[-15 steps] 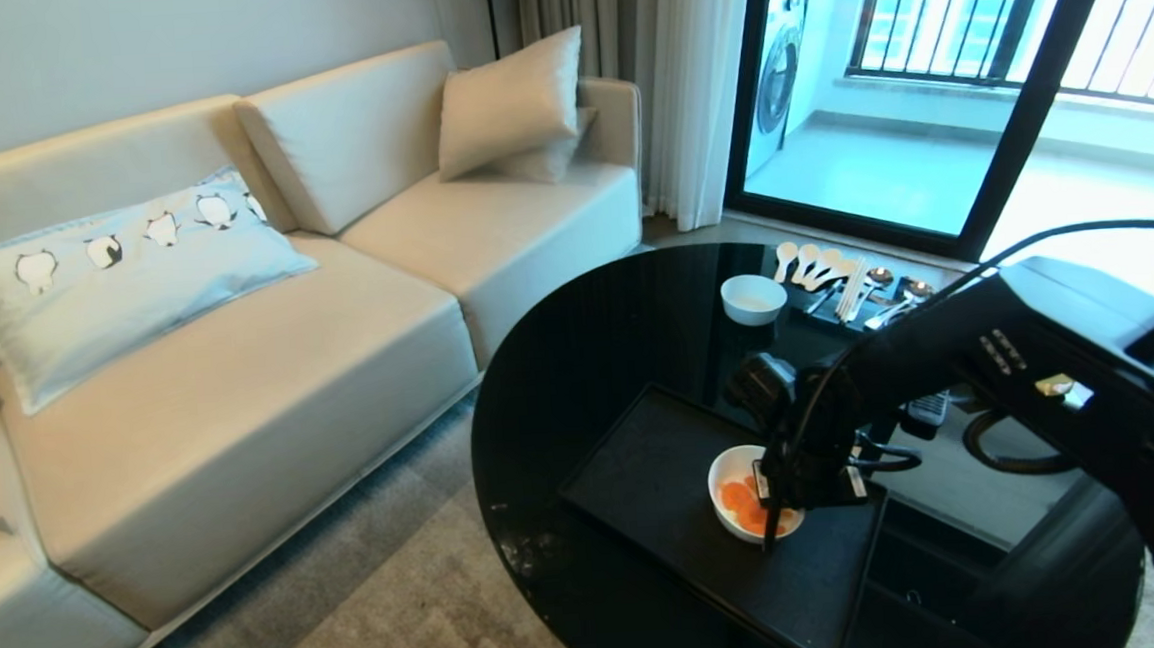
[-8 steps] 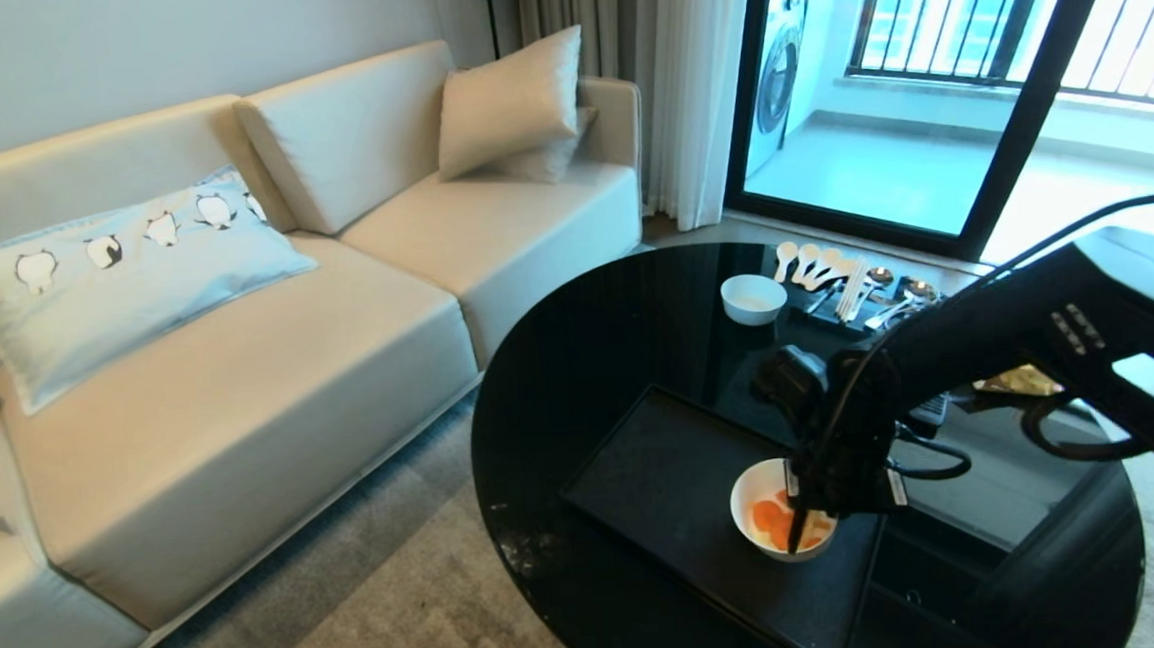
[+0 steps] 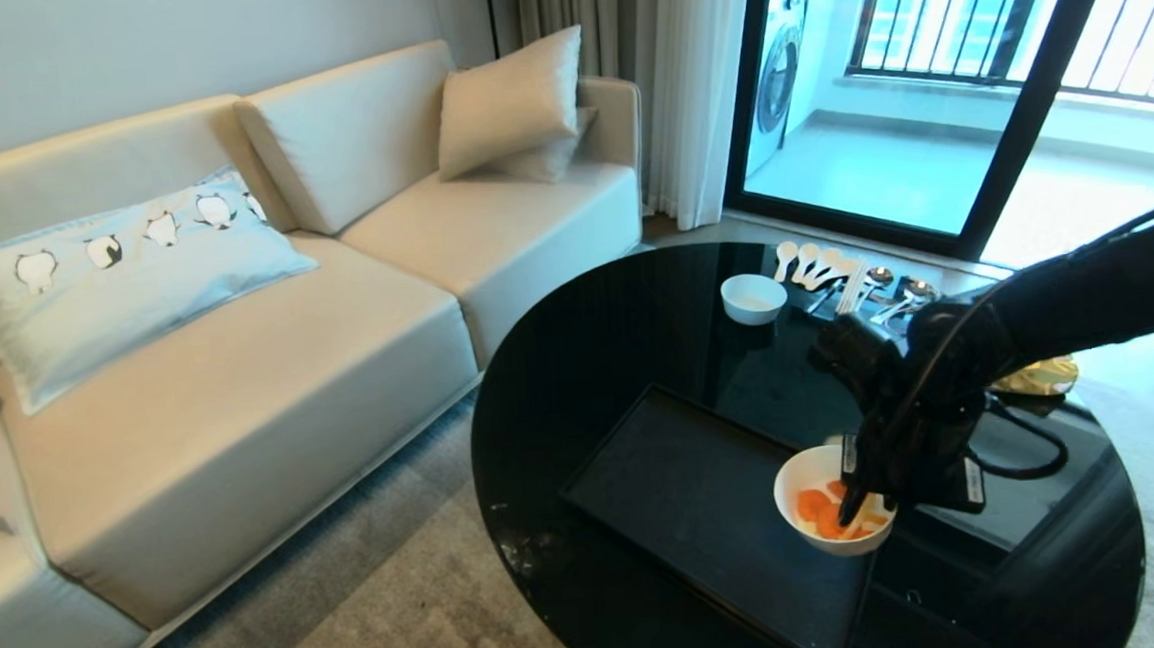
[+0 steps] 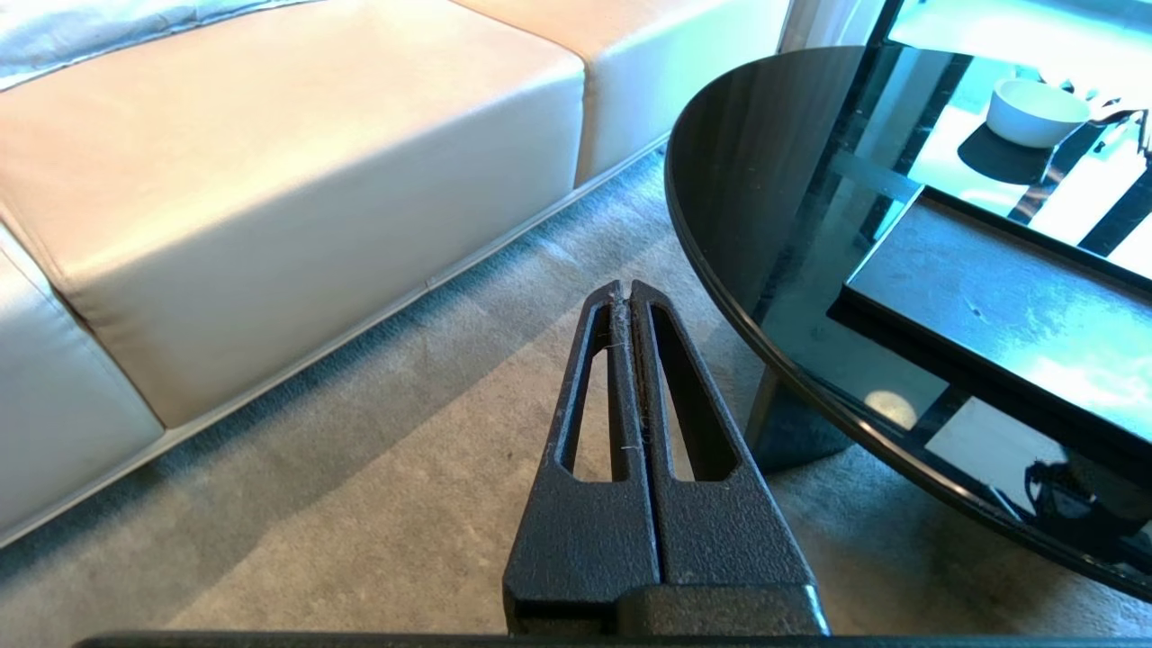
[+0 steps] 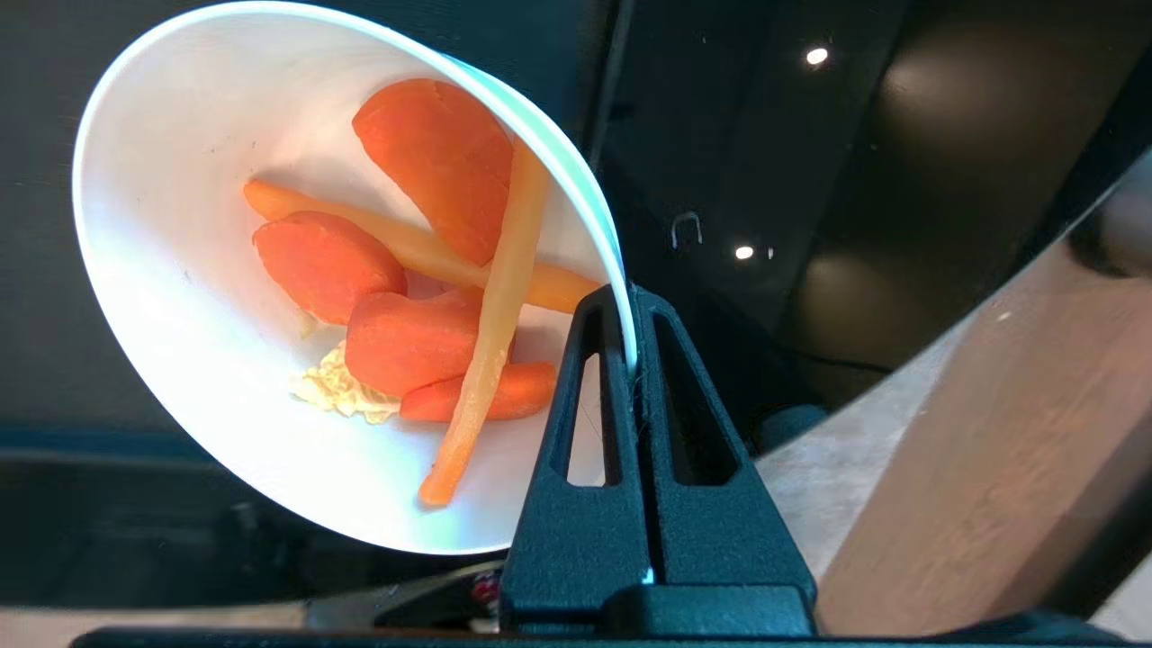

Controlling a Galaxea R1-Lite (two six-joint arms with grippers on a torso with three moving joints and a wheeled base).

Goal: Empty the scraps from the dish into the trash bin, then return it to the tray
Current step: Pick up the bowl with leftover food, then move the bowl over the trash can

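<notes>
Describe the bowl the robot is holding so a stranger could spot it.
On the round black glass table, look at the black tray's right end. The white deep bowl there holds orange carrot slices, pinched by the right end effector; the smaller white bowl is empty.

The tabletop (image 3: 579, 364) fills the lower right of the frame, with the sofa (image 3: 239, 365) to its left. On it lies the tray (image 3: 687, 488); the dish (image 3: 829, 514) (scraps (image 3: 821, 514) inside) is held above the tray's right end. A smaller bowl (image 3: 753, 298) stands behind, toward the upper right.
</notes>
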